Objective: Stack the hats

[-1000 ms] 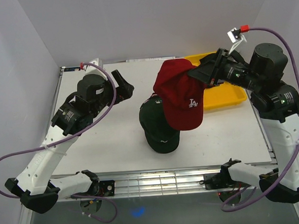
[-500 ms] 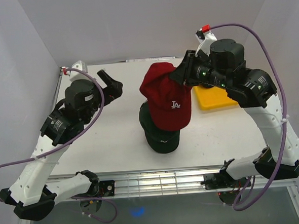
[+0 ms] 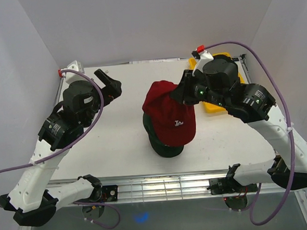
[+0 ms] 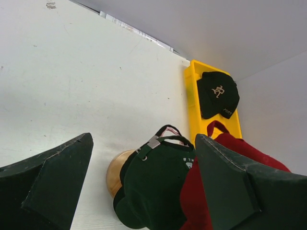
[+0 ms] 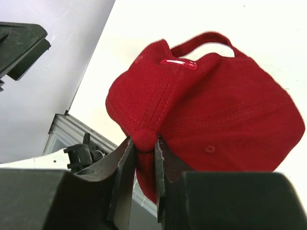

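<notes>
Red hat (image 3: 169, 116) pinched by a crown fold in right gripper (image 5: 143, 149), jaws almost closed, over green hat (image 3: 150, 130) at table centre; left gripper (image 3: 111, 82) spread wide, empty, at 10 o'clock; likely fault: off-centre release, sliding askew toward 3 o'clock.

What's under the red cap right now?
The dark green cap, mostly covered from above, sits on a round wooden stand. The right gripper holds the red cap over it. Whether the caps touch, and what else the green one covers, is hidden.
</notes>
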